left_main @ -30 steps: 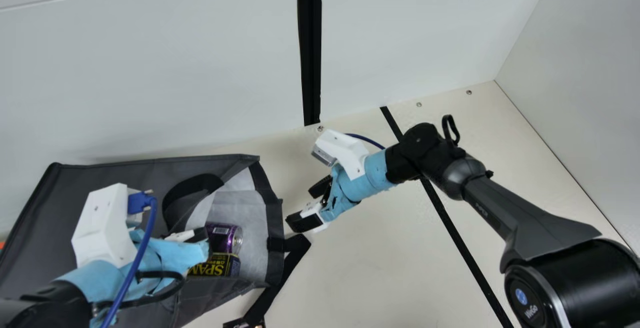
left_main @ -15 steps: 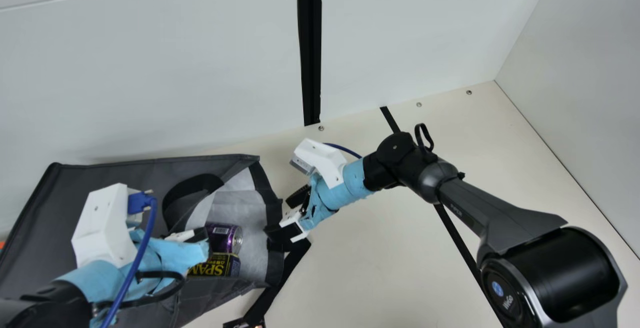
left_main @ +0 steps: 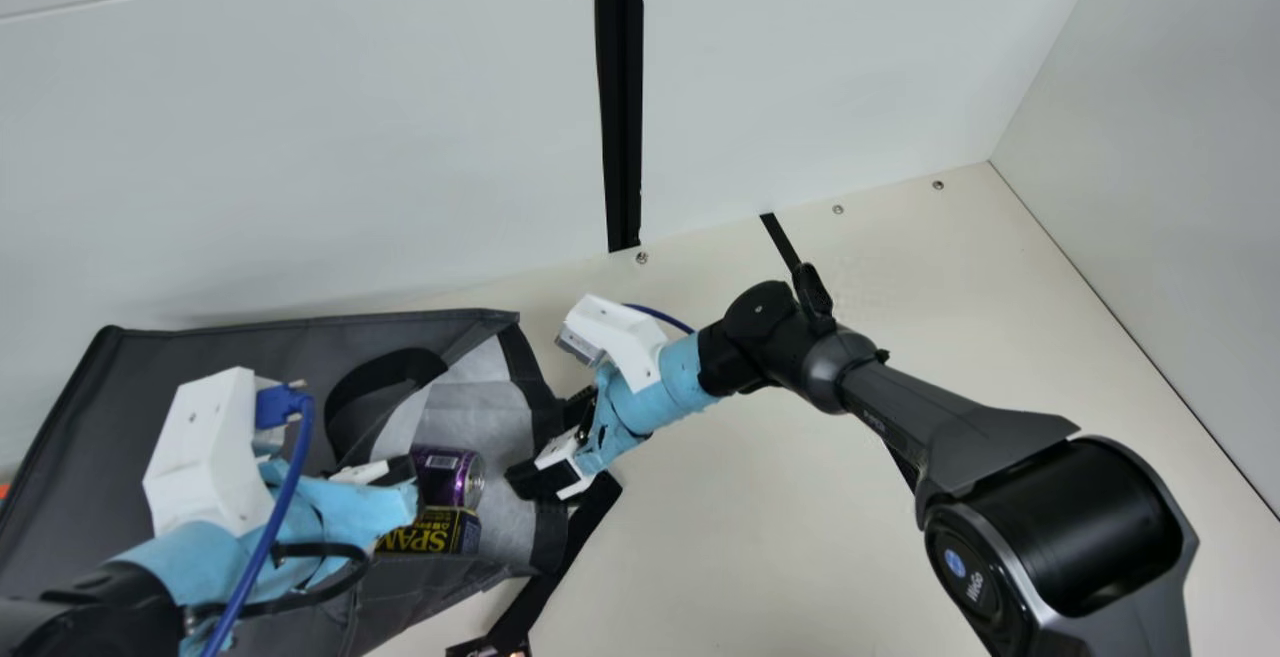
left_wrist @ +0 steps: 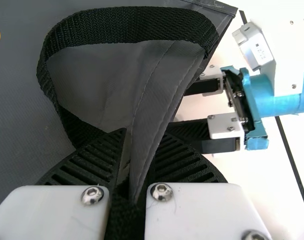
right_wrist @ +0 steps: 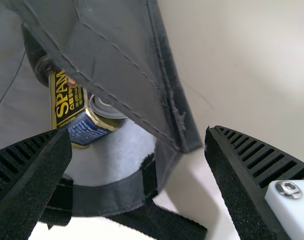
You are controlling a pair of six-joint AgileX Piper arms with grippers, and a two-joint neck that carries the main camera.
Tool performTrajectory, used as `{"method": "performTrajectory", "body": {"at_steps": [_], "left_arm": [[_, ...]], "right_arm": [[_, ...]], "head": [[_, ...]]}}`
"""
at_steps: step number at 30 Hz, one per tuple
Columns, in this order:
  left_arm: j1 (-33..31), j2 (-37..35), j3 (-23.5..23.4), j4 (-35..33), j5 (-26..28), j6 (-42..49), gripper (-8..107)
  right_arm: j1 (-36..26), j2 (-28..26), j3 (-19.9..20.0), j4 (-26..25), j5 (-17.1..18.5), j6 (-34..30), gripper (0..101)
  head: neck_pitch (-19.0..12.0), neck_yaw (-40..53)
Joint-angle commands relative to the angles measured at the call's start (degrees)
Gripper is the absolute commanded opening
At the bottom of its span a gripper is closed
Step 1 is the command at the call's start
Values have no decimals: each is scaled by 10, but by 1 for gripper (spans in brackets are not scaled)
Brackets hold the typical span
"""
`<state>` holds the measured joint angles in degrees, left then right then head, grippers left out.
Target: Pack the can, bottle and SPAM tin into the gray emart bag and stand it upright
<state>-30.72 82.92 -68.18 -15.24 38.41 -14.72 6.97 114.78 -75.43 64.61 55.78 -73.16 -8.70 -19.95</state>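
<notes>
Sharing gray bag (left_main: 200,352) — can (left_main: 448,478), SPAM tin (left_main: 430,534), left pincer (left_main: 402,472) gripping bag, right pincer (left_main: 542,443) open

Bright, diffuse light with soft-edged shadows.
In the main view, even light spreads over the wall (left_main: 330,157) and tabletop (left_main: 760,517), a faint shadow falling on the wall at 9 o'clock, above the gray bag (left_main: 250,347); a dull sheen marks the right arm's black housing (left_main: 1070,527) at 4 o'clock. The left wrist view glares near-white at 4 o'clock; the right wrist view has a soft tabletop shadow at 5 o'clock.
</notes>
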Motion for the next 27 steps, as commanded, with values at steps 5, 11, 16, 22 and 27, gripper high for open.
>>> {"method": "performTrajectory", "body": {"at_steps": [5,11,16,22,27], "left_arm": [[0,0,0,0,0,0,-8],[0,0,0,0,0,0,-8],[0,0,0,0,0,0,-8],[0,0,0,0,0,0,-8],[0,0,0,0,0,0,-8]], "right_arm": [[13,9,4,13,-2,-11,95],[26,18,7,26,-5,-23,95],[35,26,8,31,-5,-35,95],[44,36,6,40,-3,-46,68],[47,41,5,51,1,-52,35]], "head": [[-13,0],[-13,0],[-13,0],[-13,0],[-13,0]]}}
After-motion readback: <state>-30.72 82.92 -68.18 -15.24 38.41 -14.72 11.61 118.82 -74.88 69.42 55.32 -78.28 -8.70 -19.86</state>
